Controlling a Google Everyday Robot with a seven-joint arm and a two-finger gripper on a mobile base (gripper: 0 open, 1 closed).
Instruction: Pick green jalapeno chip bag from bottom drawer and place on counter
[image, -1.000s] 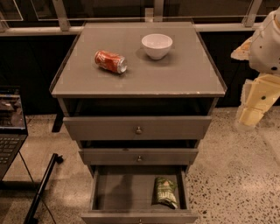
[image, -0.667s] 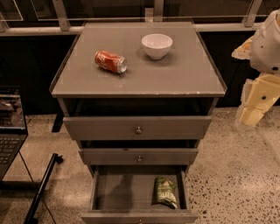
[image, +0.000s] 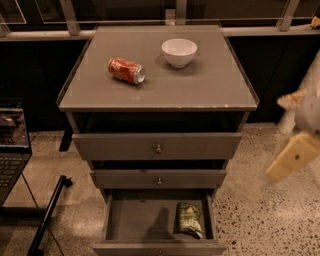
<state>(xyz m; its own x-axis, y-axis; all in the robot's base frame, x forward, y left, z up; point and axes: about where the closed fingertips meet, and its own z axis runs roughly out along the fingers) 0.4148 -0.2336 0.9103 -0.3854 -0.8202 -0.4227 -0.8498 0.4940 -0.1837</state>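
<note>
Shows a pale robot arm off the right edge of the bench (image: 200, 95), lower than the bench top and level with the upper drawers. Shows the gripper (image: 292, 157), a cream-coloured block, tilted and slanting down to the left, well apart from the cabinet. Cannot tell whether the jaws stand wide or narrow.

On the bench, shows a red soda can (image: 126, 70) lying on its side in the left half, nearer the front edge than the rear left corner. Cannot read the white writing on it. Shows a white bowl (image: 179, 52) upright near the rear edge, a little right of the middle, with its white inside and outside to see.

Under the front edge, shows three grey drawers with small round knobs: the top drawer (image: 125, 146) and the middle drawer (image: 125, 178) pushed in, the bottom drawer (image: 130, 220) pulled out. Shows the green jalapeno chip bag (image: 189, 220) lying flat in the right part of the bottom drawer, near its right wall, on a plain grey floor. Cannot read the pale lettering on the bag.

Left of the cabinet, shows part of an open laptop (image: 12, 150).
</note>
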